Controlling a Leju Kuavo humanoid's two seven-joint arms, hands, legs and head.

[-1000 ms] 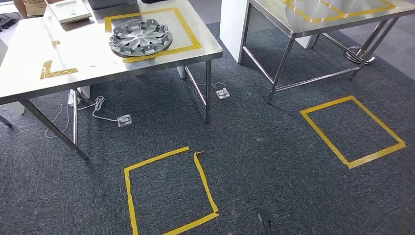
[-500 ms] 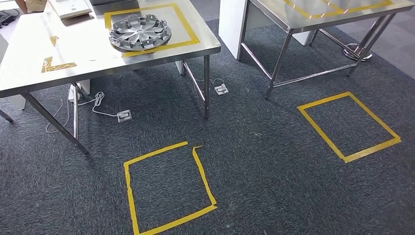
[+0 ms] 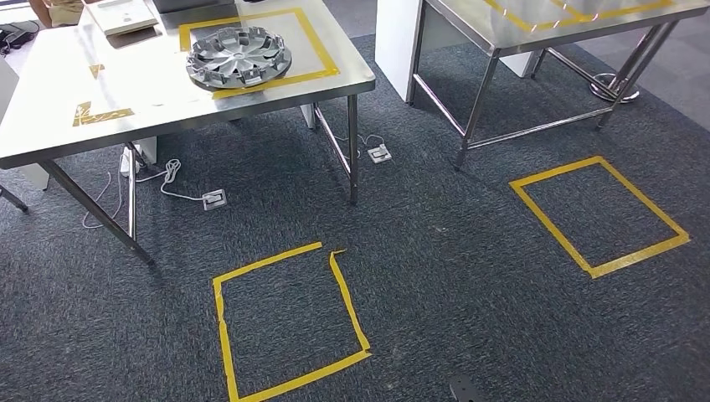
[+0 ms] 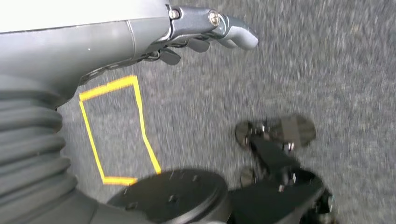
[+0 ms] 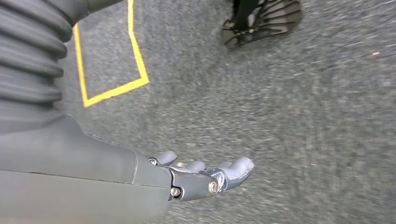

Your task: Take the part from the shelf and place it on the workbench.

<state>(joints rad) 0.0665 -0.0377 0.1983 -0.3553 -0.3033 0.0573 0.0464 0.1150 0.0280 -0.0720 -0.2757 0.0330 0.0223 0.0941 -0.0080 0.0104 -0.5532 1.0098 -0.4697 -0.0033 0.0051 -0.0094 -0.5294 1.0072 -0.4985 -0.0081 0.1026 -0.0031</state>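
Readable text: you will find none in these views; no words, brands or numbers can be made out.
Wheel cover point(image 3: 239, 57): you see bare silver spokes with no lettering that can be read.
Table point(image 3: 50, 100): you get yellow tape marks, plain, with no writing on them.
Flat white item point(image 3: 122, 15) at the table's far edge: any print on it is too small for you to read.
Carpet point(image 3: 435, 276): you see taped yellow squares, unlabelled.
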